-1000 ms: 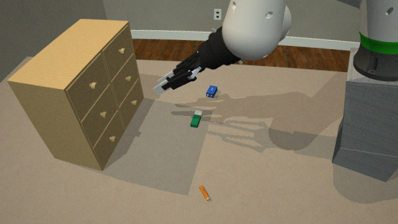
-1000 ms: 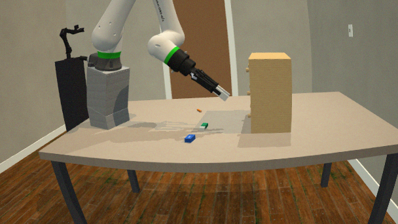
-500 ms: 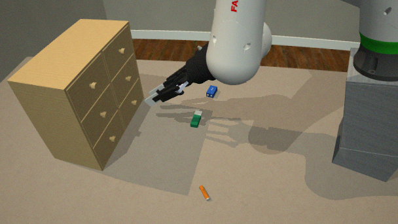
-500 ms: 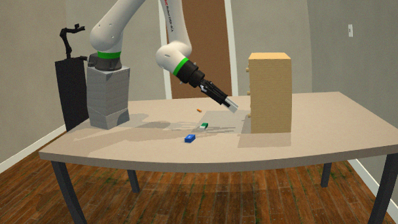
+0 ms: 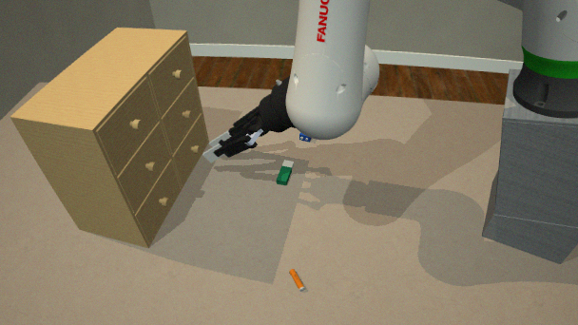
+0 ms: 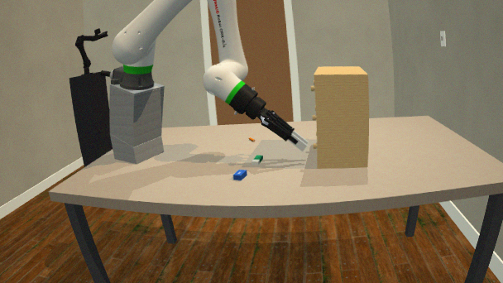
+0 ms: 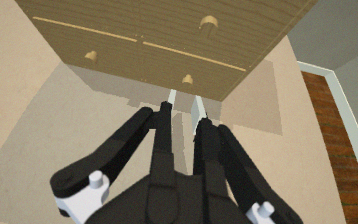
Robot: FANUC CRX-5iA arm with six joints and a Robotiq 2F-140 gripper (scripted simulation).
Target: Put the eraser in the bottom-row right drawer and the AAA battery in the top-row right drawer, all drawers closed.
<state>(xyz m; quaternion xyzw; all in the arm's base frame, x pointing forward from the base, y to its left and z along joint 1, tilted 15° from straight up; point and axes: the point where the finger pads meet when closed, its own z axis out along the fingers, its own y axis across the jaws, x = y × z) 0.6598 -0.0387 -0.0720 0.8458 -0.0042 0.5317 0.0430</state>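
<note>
The small wooden chest (image 5: 95, 73) (image 6: 341, 117) (image 7: 150, 30) stands on the table with all drawers pushed in. My gripper (image 5: 211, 150) (image 6: 303, 144) (image 7: 183, 100) is low and tilted towards the chest's front. It is nearly shut, with a narrow gap and nothing between the fingers. Its tips are just short of the knob of the bottom right drawer (image 5: 195, 148) (image 7: 187, 79), not touching it. The green and white eraser (image 5: 284, 173) (image 6: 258, 159) lies on the table behind the gripper. The orange AAA battery (image 5: 297, 279) (image 6: 251, 138) lies further off, near the table's edge.
A small blue block (image 5: 305, 138) (image 6: 240, 175) lies on the table, partly hidden by the arm in the top view. The robot's grey pedestal (image 5: 537, 178) (image 6: 134, 126) stands at the far side of the table from the chest.
</note>
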